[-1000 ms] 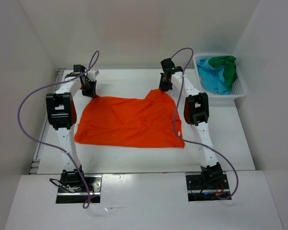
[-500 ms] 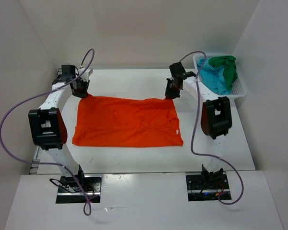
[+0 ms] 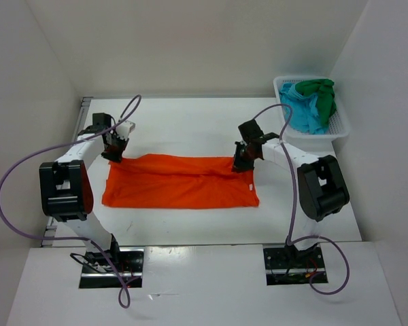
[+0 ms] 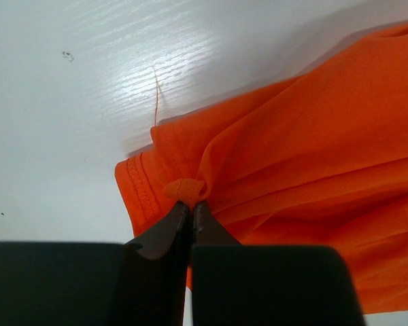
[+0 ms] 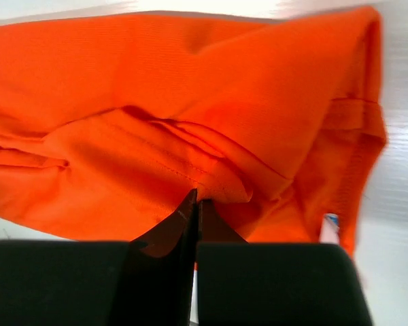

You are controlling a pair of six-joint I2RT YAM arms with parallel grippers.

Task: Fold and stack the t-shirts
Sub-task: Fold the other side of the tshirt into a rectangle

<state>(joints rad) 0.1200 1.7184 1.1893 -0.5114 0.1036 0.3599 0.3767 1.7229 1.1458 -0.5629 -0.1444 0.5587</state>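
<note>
The orange t-shirt (image 3: 180, 182) lies on the white table as a wide, low band, its far edge doubled toward me. My left gripper (image 3: 115, 153) is shut on the shirt's far left corner; a small orange tuck (image 4: 185, 187) sticks out between the closed tips of that gripper (image 4: 191, 202). My right gripper (image 3: 242, 161) is shut on the far right corner, pinching a hemmed fold (image 5: 221, 183) at its tips (image 5: 196, 197). The green t-shirt (image 3: 319, 92) and the turquoise t-shirt (image 3: 300, 112) lie crumpled in the basket.
The white mesh basket (image 3: 341, 127) stands at the back right against the right wall. White walls close in the table on the left, back and right. Purple cables loop off both arms. A loose orange thread (image 4: 156, 95) lies on the table by the shirt's corner.
Both grippers, holding the shirt's far corners, have pulled them toward me, folding the far edge over. The shirt has become a narrower band.
</note>
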